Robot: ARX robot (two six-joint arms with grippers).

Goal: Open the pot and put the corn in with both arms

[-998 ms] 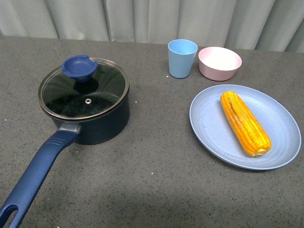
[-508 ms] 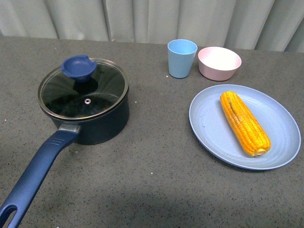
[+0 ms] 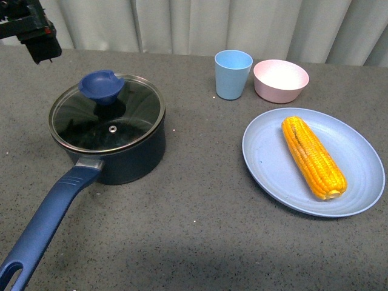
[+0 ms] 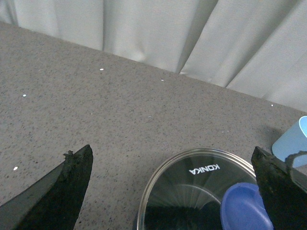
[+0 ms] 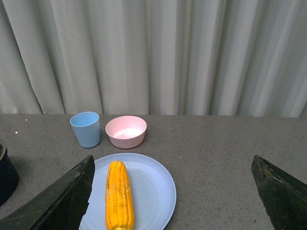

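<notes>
Front view: the pot (image 3: 115, 154) stands on the left part of the grey surface (image 3: 200, 212). Its glass lid (image 3: 107, 116) is seated on the rim, closed. The blue knob (image 3: 101, 85) sits at the middle of the lid. The long blue handle (image 3: 47, 225) runs towards the near left corner, and the hole at its end is visible.

The corn (image 3: 313, 156) lies on the pale blue plate (image 3: 267, 167) on the right, well apart from the pot. It rests at a slant, thick end at the near side. A light blue cup (image 3: 233, 74) and a pink bowl (image 3: 280, 80) stand just beside each other behind the plate. A grey curtain (image 3: 194, 24) hangs at the back.

Left arm (image 3: 35, 31): a dark part shows in the far left corner, above the surface and beyond the pot. It touches nothing.

Left gripper (image 4: 169, 154): jaws spread wide, nothing between them. The lid rim, the lettering "KONKA" and the knob show below it.

Right gripper (image 5: 172, 161): jaws spread wide, nothing held. It hangs raised on the near side of the plate, with the corn, cup and bowl in its view. It is outside the front view.
</notes>
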